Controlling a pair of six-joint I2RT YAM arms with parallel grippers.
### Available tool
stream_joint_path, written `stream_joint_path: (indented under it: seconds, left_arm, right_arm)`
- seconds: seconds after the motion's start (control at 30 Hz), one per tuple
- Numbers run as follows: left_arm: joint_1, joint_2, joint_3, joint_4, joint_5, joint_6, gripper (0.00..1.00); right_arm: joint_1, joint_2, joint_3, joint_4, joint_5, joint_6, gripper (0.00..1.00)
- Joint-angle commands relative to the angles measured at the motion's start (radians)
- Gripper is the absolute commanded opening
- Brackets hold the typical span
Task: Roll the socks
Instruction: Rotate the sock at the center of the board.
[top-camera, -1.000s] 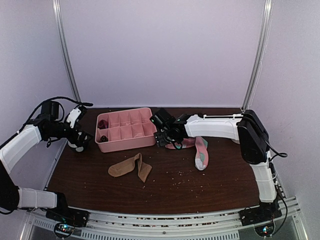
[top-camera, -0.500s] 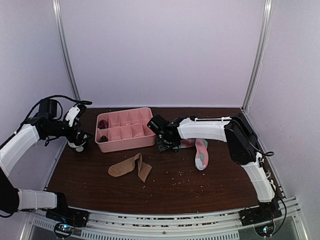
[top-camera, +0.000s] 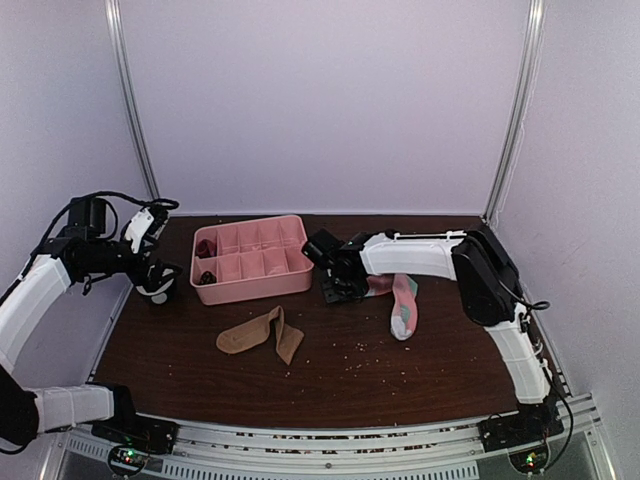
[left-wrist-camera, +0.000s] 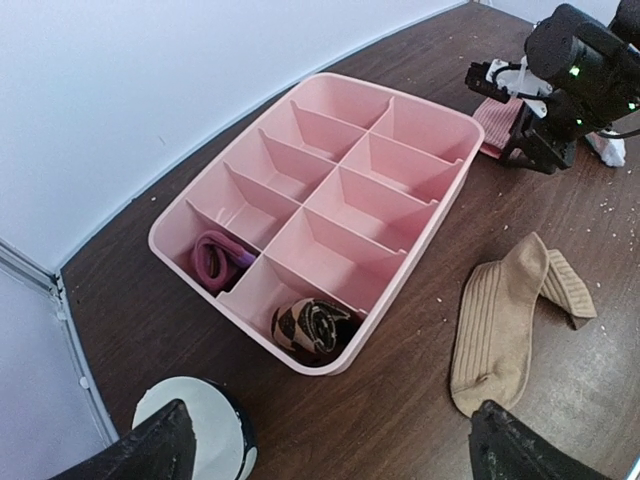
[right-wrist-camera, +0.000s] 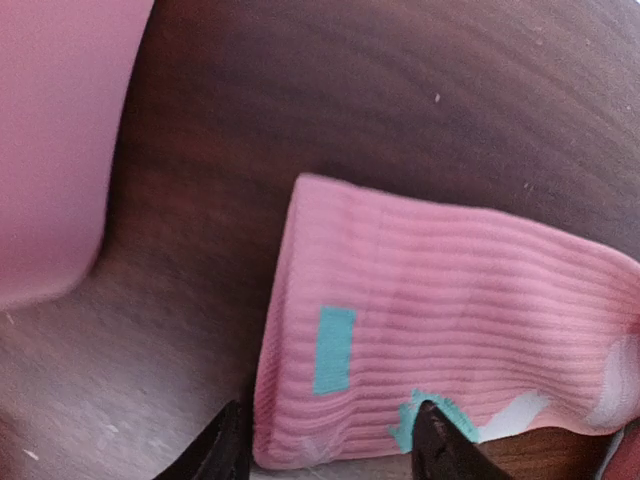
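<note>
A pink sock (right-wrist-camera: 440, 310) with mint-green patches lies flat on the brown table. My right gripper (right-wrist-camera: 332, 440) is low over its ribbed cuff, open, one fingertip at the cuff's edge and the other over the fabric. From above, this gripper (top-camera: 335, 290) sits just right of the pink tray (top-camera: 250, 291), the sock (top-camera: 378, 286) partly under it. The pink sock's foot lies further right. The tan sock lies bent over left of the middle of the table. My left gripper (top-camera: 158, 285) hangs wide open left of the tray, holding nothing.
The divided pink tray (left-wrist-camera: 410, 290) holds a dark red roll (left-wrist-camera: 220, 258) and a patterned roll (left-wrist-camera: 315, 328) in its left compartments. A white round object (left-wrist-camera: 190, 430) sits below my left gripper. The tan sock lies near the tray's front corner. Crumbs dot the table.
My right gripper has come down to the table at the pink sock's cuff and its jaws have narrowed. The left arm has shifted slightly. The socks have not moved.
</note>
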Motion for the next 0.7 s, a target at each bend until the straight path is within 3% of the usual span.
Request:
stream_joint_path:
  seconds: [0.0,0.2,0.4,0.67]
  left_arm:
    - [0.005,-0.017,0.014,-0.021,0.052,0.040,0.98]
    - [0.004,-0.013,0.014,-0.037,0.064,0.049,0.97]
    - [0.005,-0.024,0.013,-0.040,0.089,0.049,0.97]
    - [0.004,-0.028,0.014,-0.050,0.098,0.049,0.97]
  right_arm:
    - [-0.009,-0.179,-0.211,0.058,0.022,0.052,0.59]
    - [0.016,-0.370,-0.342,0.028,0.065,0.079,0.69]
    - [0.031,-0.538,-0.545,0.033,0.117,0.159,0.73]
    - [0.027,-0.576,-0.726,0.052,0.124,0.197,0.72]
